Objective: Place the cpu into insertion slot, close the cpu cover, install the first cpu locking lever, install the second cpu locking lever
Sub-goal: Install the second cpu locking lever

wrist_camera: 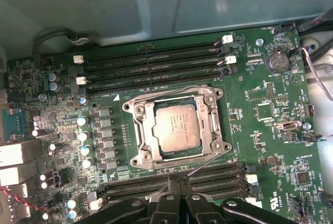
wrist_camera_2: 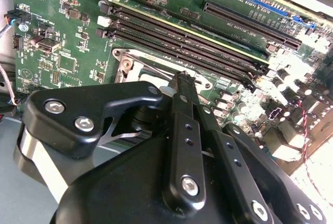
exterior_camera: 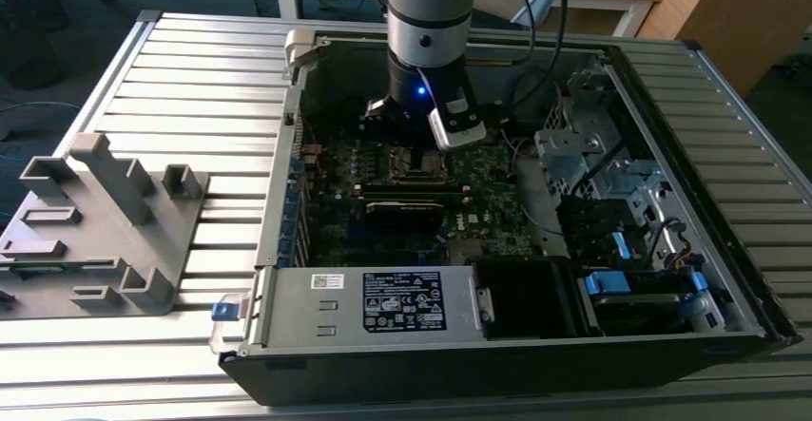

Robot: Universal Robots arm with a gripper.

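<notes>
Gripper (wrist_camera: 174, 183) at the socket's edge
Its fingers are pressed together, tips by a thin wire lever (wrist_camera: 205, 164) beside the cpu cover (wrist_camera: 210, 125) over the cpu (wrist_camera: 177, 126).

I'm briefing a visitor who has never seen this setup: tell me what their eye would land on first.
First, the open computer case lying on the slatted table, with the robot arm reaching down into it. In the first wrist view, the silver cpu sits in the insertion slot, with the cpu cover closed around it. The gripper hovers at the socket's edge.

The cpu (wrist_camera: 176, 127) lies in the insertion slot (wrist_camera: 147, 134), framed by the cpu cover (wrist_camera: 209, 129), between memory slots (wrist_camera: 151, 70).
</notes>
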